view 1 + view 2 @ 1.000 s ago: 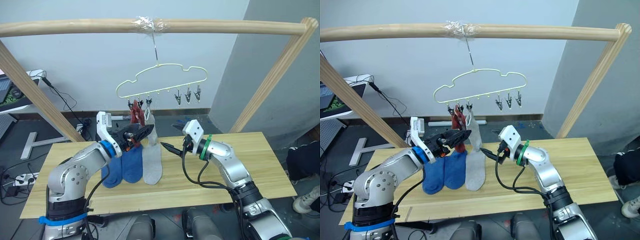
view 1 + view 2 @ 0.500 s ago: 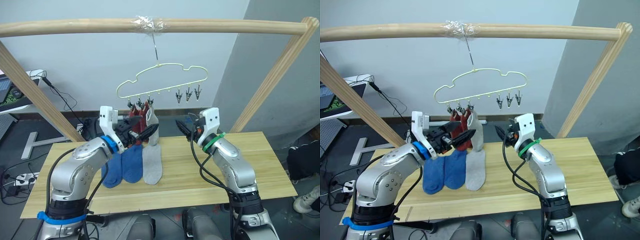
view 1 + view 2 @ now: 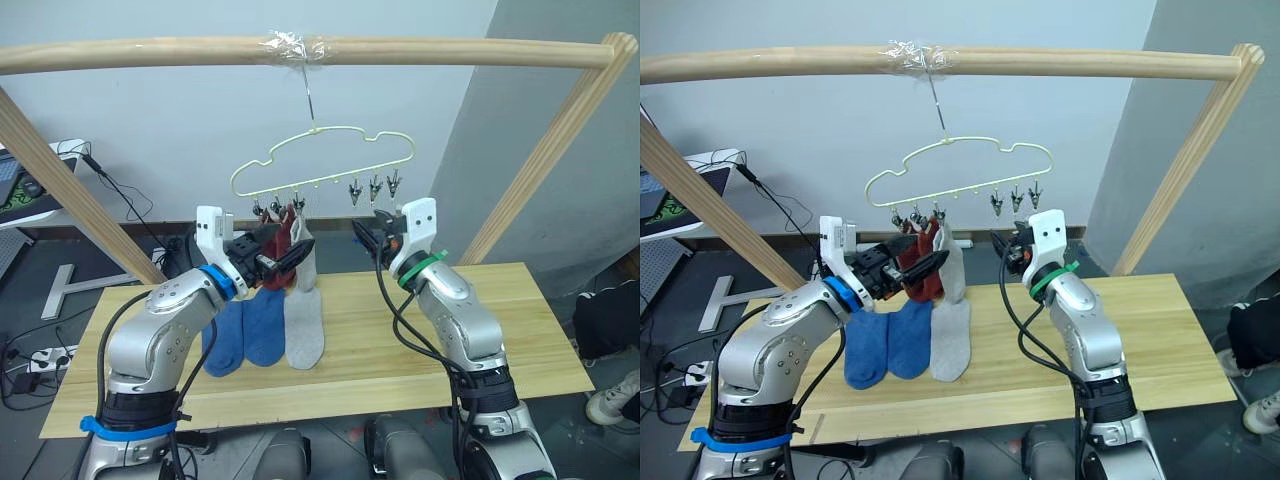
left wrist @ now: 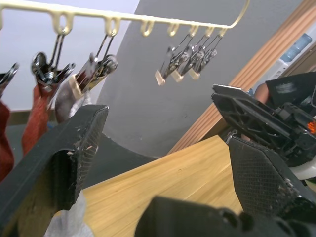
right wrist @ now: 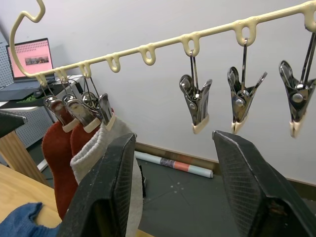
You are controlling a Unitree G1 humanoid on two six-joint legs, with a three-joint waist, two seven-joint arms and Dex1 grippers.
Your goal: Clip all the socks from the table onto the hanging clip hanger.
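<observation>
the left gripper (image 3: 290, 258) is raised just under the hanger's left clips, jaws wide apart with nothing between them; its tips sit in front of the hung socks. two red socks (image 3: 272, 240) and one grey sock (image 3: 301, 240) hang from the three left clips (image 5: 79, 111) of the hanger (image 3: 320, 160), bunched close together. on the table (image 3: 520, 330) below lie two blue socks (image 3: 248, 330) side by side, and a second grey sock (image 3: 304, 328) just to their right, touching the nearer blue one. the hanger hangs by its hook from a taped spot on the wooden pole (image 3: 150, 55). three free clips (image 5: 242, 101) dangle near the hanger's right end, shut and holding nothing. the right gripper (image 3: 372, 232) is lifted just below those free clips, jaws partly open and empty, pointing toward the hanger.
</observation>
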